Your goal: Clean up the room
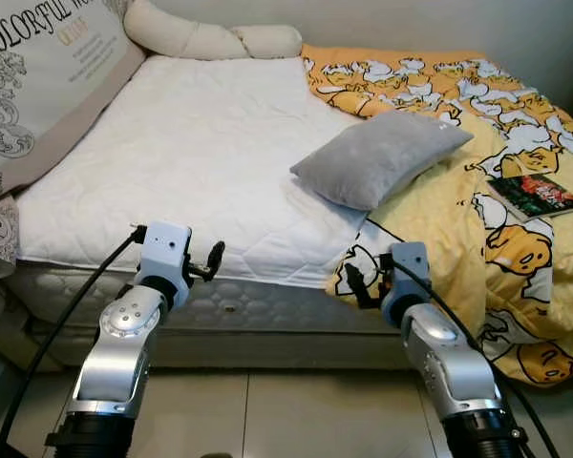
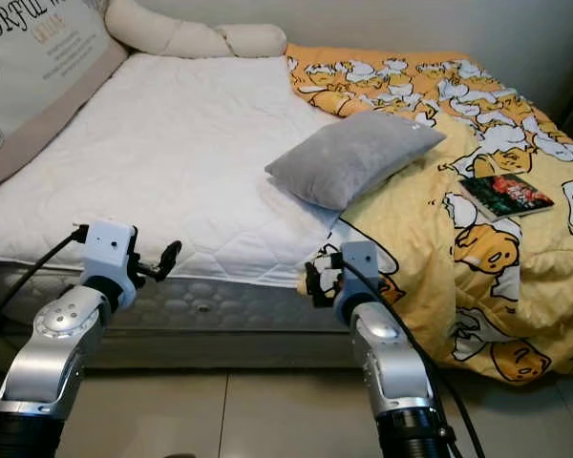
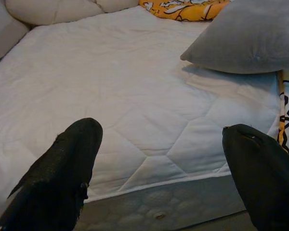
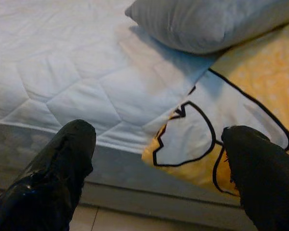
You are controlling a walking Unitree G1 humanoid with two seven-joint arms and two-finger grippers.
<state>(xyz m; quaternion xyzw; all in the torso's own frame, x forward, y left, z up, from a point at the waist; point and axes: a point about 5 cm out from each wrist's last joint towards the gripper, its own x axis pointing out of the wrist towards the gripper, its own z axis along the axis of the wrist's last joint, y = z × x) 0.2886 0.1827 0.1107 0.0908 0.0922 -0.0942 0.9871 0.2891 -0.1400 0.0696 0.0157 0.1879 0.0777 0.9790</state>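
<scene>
You see the left gripper (image 1: 213,260) and right gripper (image 1: 355,283), fingers apart, empty, before the bed (image 1: 201,153) bearing grey pillow (image 1: 382,156), yellow duvet (image 1: 516,239), book (image 1: 535,196).

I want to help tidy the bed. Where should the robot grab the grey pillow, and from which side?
Probably the near corner of the grey pillow, the one hanging over the white mattress. It lies flat and puffy, so the thin corner suits the open right gripper better than the fat middle. Come from the bed's foot edge, where the gripper hovers; the yellow blanket lies under the far end.
</scene>
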